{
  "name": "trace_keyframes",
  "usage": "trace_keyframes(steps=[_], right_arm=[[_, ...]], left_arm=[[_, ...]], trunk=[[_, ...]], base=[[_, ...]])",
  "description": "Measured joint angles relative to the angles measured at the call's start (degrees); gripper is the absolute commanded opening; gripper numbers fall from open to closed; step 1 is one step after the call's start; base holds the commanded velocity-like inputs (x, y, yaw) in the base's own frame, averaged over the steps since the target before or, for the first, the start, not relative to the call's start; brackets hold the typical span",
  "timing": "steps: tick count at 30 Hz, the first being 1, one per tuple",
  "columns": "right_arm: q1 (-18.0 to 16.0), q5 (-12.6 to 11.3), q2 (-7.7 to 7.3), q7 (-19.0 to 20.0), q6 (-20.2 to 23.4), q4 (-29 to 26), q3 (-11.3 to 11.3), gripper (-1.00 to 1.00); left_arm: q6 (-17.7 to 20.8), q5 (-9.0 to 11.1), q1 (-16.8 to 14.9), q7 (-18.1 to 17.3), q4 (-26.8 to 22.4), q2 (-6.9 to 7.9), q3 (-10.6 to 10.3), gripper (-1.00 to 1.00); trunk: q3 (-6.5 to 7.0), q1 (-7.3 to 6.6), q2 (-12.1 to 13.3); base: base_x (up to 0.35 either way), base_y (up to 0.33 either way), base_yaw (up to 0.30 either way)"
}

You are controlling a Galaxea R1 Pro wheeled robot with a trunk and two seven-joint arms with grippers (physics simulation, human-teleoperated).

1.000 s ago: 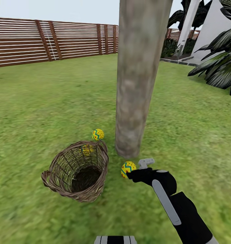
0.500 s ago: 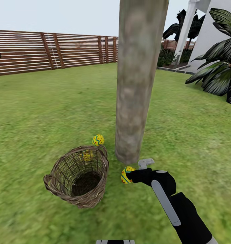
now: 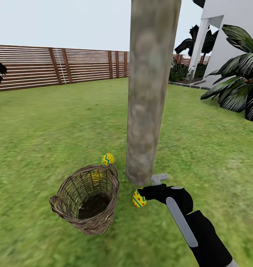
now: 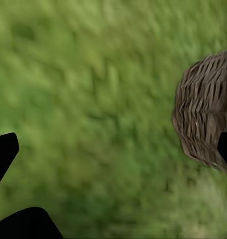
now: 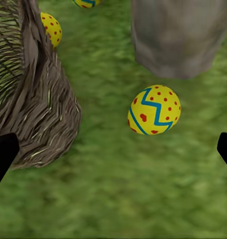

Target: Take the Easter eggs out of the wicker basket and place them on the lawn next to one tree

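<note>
Easter eggs lie apart: the nearest egg [image 3: 139,198] sits on the lawn [image 3: 48,129] just left of the right gripper [image 3: 144,195], between the wicker basket [image 3: 85,202] and the tree [image 3: 148,92]. The right wrist view shows that egg [image 5: 153,110] free on the grass, with the gripper's fingertips [image 5: 4,152] spread wide and holding nothing. That view also shows a second egg [image 5: 51,28] just beyond the basket wall, seen through the weave in the head view [image 3: 96,175]. A third egg [image 3: 108,159] rests past the basket's far rim, left of the trunk. The left gripper [image 4: 113,149] hangs released over grass beside the basket [image 4: 203,112]. Open lawn stretches to the fence [image 3: 59,68]; palm-like plants [image 3: 237,85] edge the far right.
</note>
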Motion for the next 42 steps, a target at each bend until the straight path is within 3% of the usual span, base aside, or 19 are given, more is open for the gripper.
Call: trace_keyframes(steps=[26,34,42], right_arm=[[0.0,0.0,-0.1,0.16,0.06,0.0,-0.14,1.0],[0.0,0.01,-0.09,0.18,0.06,0.01,-0.36,1.0],[0.0,0.01,-0.14,0.23,-0.04,0.0,-0.67,1.0]], left_arm=[[0.1,0.0,-0.81,-0.44,-0.07,-0.4,-0.09,1.0],[-0.64,-0.28,-0.84,-0.42,0.0,-0.62,-0.22,1.0],[-1.16,-0.45,-0.82,-0.32,0.3,-0.61,-1.2,1.0]], trunk=[[5.76,-0.67,0.35],[5.77,-0.66,0.35],[5.77,-0.63,0.36]], base=[[0.0,0.0,0.0],[-0.012,0.0,0.0],[-0.254,0.0,0.0]])
